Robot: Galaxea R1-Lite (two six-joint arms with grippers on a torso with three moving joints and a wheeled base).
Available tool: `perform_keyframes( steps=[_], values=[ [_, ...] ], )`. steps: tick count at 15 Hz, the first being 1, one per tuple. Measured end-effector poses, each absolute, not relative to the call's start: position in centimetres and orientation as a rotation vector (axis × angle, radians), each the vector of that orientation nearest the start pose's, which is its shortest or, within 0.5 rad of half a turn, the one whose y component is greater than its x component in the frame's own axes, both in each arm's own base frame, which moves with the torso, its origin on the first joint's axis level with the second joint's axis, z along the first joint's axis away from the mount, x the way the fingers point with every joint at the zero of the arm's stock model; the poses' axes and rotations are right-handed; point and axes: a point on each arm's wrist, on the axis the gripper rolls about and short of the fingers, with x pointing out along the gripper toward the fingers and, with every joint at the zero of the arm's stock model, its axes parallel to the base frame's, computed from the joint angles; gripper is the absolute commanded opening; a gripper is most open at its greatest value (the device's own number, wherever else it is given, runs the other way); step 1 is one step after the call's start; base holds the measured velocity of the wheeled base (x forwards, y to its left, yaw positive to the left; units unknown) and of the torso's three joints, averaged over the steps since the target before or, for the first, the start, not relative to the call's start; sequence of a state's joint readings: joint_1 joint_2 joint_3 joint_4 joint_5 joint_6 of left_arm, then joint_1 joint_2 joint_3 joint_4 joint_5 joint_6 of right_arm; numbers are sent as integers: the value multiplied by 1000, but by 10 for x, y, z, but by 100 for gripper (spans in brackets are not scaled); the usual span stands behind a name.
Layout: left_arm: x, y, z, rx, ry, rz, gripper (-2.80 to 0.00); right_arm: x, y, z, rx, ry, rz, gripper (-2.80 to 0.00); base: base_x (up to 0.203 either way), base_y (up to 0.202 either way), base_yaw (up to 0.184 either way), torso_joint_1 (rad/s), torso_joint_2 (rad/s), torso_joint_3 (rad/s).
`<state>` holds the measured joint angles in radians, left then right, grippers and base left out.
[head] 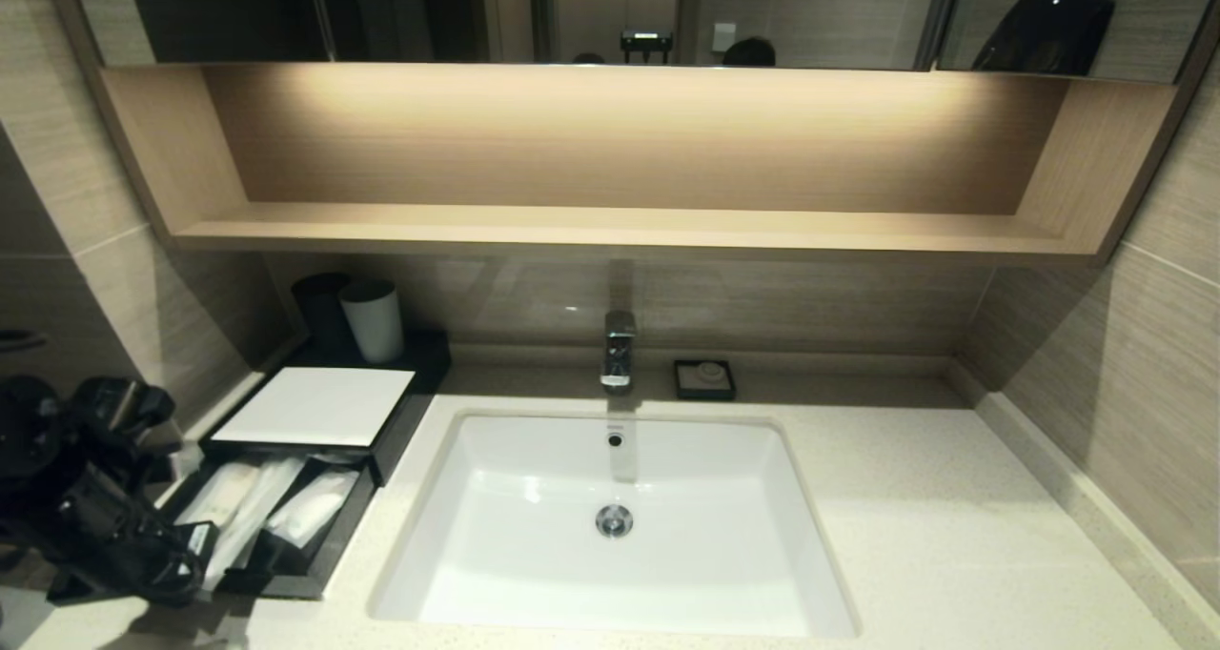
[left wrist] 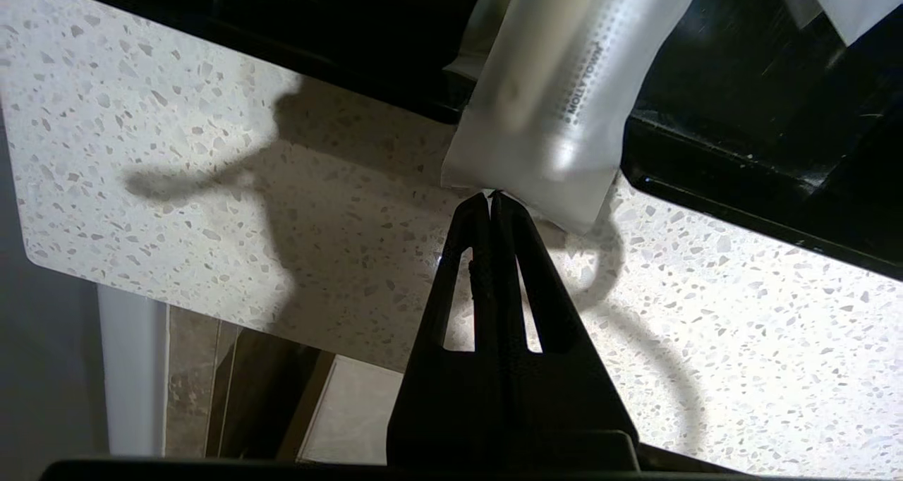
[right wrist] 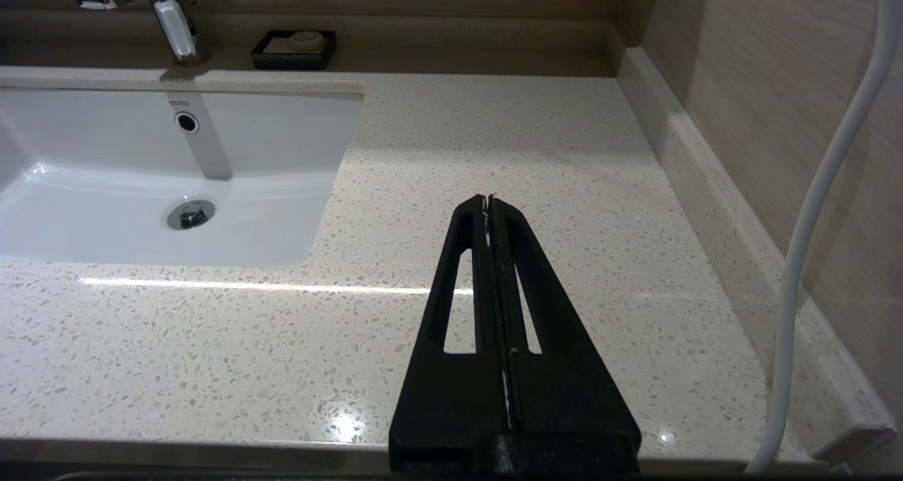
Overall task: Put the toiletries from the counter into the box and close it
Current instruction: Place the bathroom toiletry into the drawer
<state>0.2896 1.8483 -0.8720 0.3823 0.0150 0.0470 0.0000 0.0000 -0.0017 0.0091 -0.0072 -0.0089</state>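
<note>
**Packets in the drawer, one end overhanging; box not yet closed**

The black box [head: 319,407] sits at the far left of the speckled counter [head: 934,536], left of the white sink [head: 615,526]. Its white top panel is flat, and its front drawer [head: 286,521] is pulled out toward the near edge. Inside the drawer lie pale wrapped items, among them a long slim packet [head: 250,517] running lengthways toward the near left. No toiletries show on the open counter in the head view or the right wrist view, so the loading part of the task looks done or nearly so.

The left gripper [left wrist: 492,197] hangs at the near left end of the drawer, its jaws clenched together on nothing. Its tips are right at the end of the packet, which pokes out over the drawer's front wall above the counter; whether they touch the wrap I cannot tell. That overhang probably needs nudging in before the drawer can slide home.

The right gripper [right wrist: 490,200] is parked over the bare counter right of the sink, jaws clenched and empty.

What remains, by my reading: tuck in the packet end and push the drawer shut.
</note>
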Motion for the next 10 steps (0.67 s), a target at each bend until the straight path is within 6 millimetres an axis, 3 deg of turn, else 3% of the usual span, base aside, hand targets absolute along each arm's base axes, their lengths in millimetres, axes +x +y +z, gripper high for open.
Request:
perform_keyframes(
  steps=[10],
  values=[
    [262,74,86,-163,1339,234,-280,-23,0,75,-9,7,-8,-280,0,0,0,0,0,0]
  ],
)
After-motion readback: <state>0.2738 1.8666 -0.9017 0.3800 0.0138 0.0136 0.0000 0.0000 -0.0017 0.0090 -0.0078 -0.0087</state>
